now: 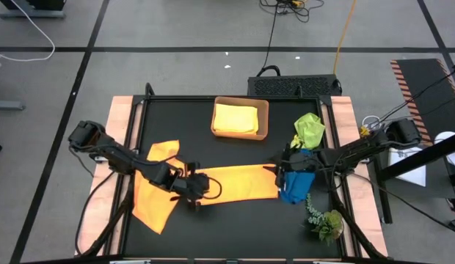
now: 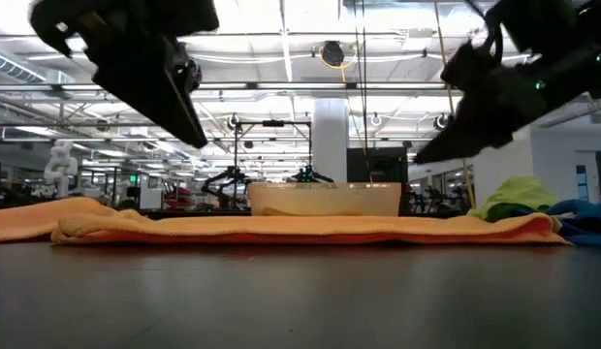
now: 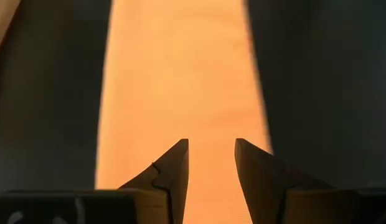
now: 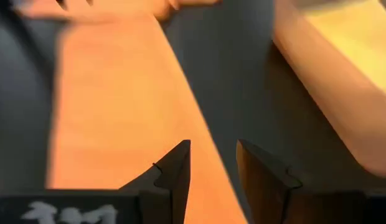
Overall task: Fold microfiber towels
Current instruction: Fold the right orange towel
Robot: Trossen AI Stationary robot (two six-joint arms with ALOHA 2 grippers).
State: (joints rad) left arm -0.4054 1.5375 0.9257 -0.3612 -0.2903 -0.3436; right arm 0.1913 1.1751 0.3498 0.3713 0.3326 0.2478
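Both claws (image 3: 211,163) (image 4: 213,163) parted, empty.

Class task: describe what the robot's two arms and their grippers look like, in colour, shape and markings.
Both arms are dark, jointed and slender. The left gripper and right gripper each have two dark, pointed, wedge-shaped fingers. White markings show on each gripper's base.

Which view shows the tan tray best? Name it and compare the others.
The high view: the tan tray shows whole from above, a yellow towel inside. The low view gives only its side wall; the right wrist view a blurred edge; the left wrist view misses it.
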